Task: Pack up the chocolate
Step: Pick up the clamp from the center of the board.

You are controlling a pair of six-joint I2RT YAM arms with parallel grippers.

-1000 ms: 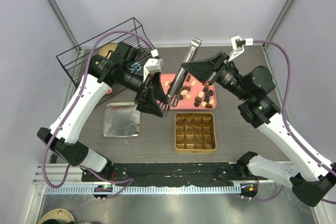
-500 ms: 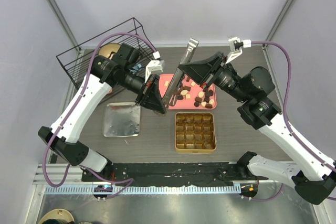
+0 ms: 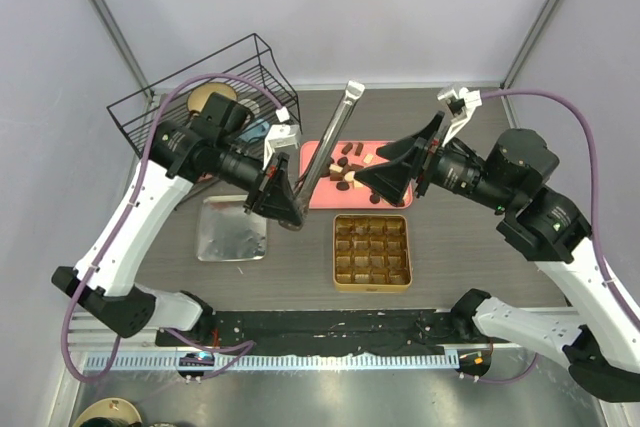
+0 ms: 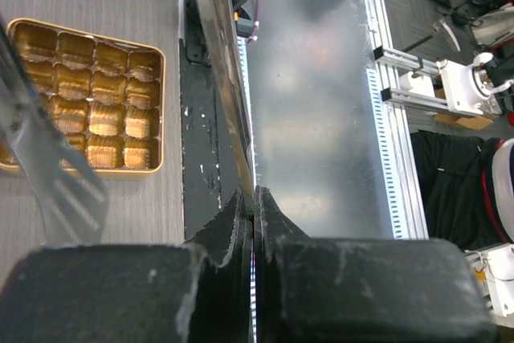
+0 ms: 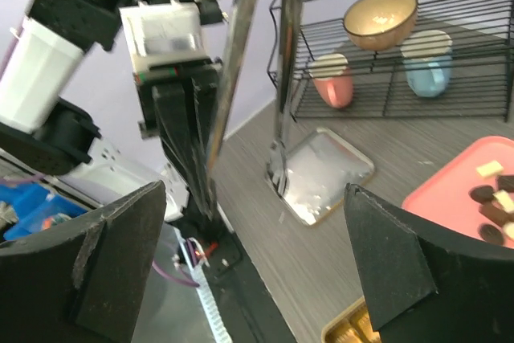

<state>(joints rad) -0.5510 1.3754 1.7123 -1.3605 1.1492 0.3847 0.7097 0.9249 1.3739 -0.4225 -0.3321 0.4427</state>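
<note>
From where I stand, everything turns on how the tongs point(image 3: 325, 147) sit against the chocolate point(image 3: 341, 174). The left pincer point(image 3: 291, 215) is clamped tight on one leg of the tongs, low down near its tip. The tool stands steeply from there, its long axis leaning away toward the back of the table point(image 3: 450, 237) with the joined end highest. In the right wrist view the other leg hangs free beside the held one, its tip just above the edge of the shiny silver tray point(image 3: 232, 229).

The chocolate is a scatter of small brown pieces on the pink tray point(image 3: 330, 197), mostly toward its middle and right. That puts it to the right of the tongs' tips and slightly farther back, so the tips are at the tray's left edge and not yet over any piece. None is in the gold tin point(image 3: 337, 252), which sits just nearer the arm bases than the tray, its cells bare.

The right pincer point(image 3: 373, 171) is spread wide with nothing between its fingers. It hovers over the right half of the pink tray, so it is the nearer to the chocolate. I would guess a grip on a single leg cannot squeeze the tongs shut, so the hold may need sorting out before any piece is lifted.
</note>
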